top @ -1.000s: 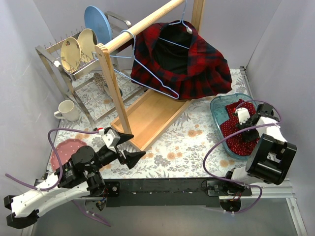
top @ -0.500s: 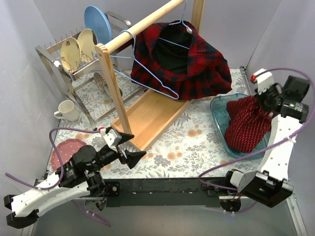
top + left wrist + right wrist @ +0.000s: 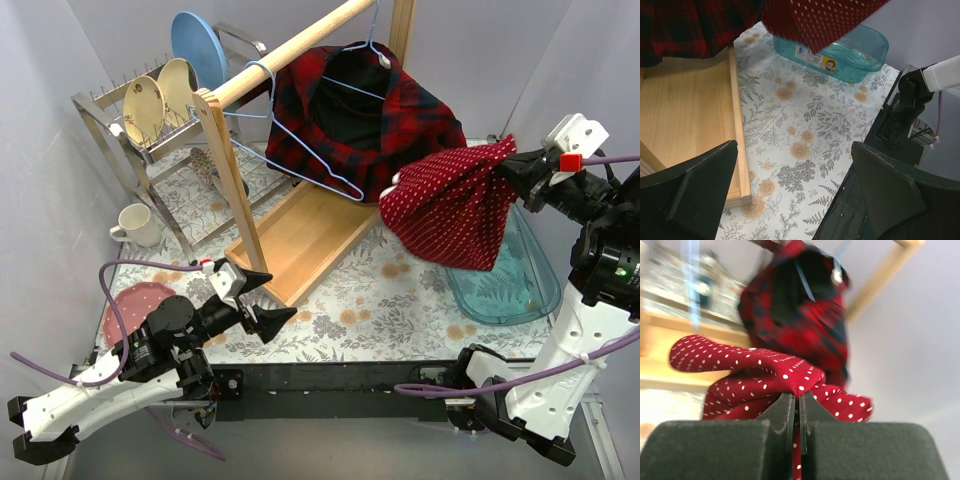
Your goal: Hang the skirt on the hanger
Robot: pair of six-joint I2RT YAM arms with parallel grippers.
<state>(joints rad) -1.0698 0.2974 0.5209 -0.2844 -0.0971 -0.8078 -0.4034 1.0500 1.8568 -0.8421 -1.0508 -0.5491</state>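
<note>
The skirt point(image 3: 450, 205) is soft dark red cloth with small white dots. It is gathered to a pinched point at its right end and fans into loose folds toward the left. It hangs clear of the bench point(image 3: 380, 300), above the left end of a translucent teal plastic tub point(image 3: 520, 285) of rounded rectangular shape. Its left edge lies just beside the hem of a red and black plaid garment point(image 3: 400, 130) hung on the wooden rod point(image 3: 290, 50). The right end effector point(image 3: 522, 170) has its two dark fingers pressed together on the gathered fold, with the cloth bunched over their tips in the wrist view. The skirt extends leftward and downward from that grip. The hanger point(image 3: 271, 100), thin pale blue wire in a triangular form, hooks over the rod to the left of the plaid garment, well apart from the skirt. The right arm stands tall from its base at the near right corner, forearm near upright, wrist bent so the fingers point left. The left arm lies low along the near edge. The left end effector point(image 3: 262, 300) has its fingers spread wide with nothing between them, and it points right over the floral-patterned bench near the corner of the flat wooden tray point(image 3: 300, 235).
</note>
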